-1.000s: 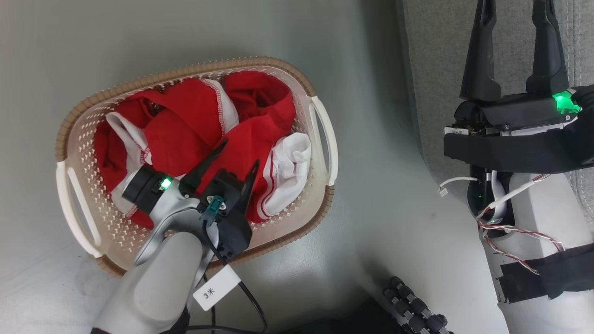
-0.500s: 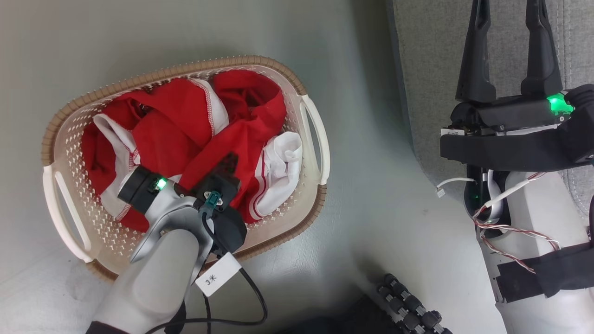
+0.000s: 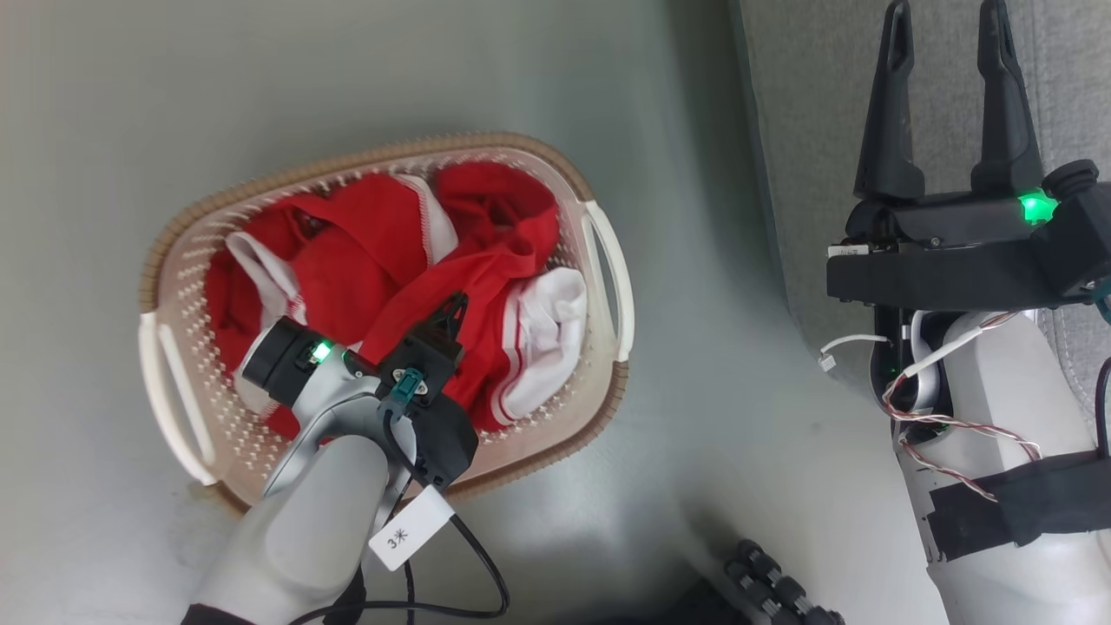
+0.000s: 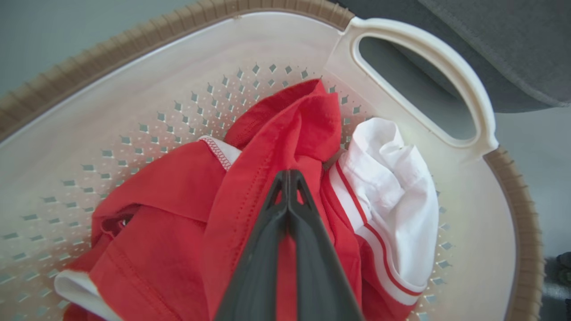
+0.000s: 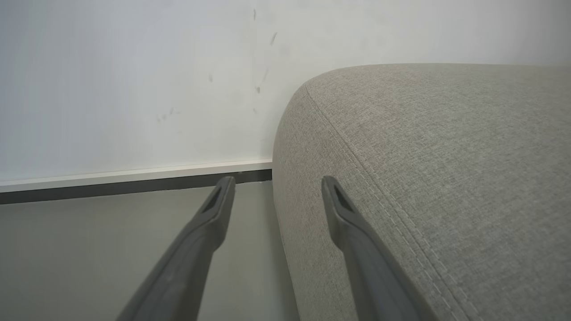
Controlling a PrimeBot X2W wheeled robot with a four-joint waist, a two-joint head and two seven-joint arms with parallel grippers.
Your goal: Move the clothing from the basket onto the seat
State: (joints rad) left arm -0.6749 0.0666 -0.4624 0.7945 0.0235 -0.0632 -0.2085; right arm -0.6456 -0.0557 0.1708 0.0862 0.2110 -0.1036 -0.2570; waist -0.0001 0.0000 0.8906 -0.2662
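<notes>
Basket (image 3: 165,286) sits on the floor (image 3: 391,61), left side of the head view. The clothing (image 3: 347,252) is heaped inside it, red with white panels. We note the left end effector (image 3: 453,304) down in the basket, fingers pinched together on a fold of the red clothing, with a band of fabric drawn taut from the tips. Further right, the right end effector (image 3: 944,17) hangs with fingers spread wide and nothing between them, over the edge of the grey seat (image 3: 807,104). The seat stands near the basket, not touching it.
</notes>
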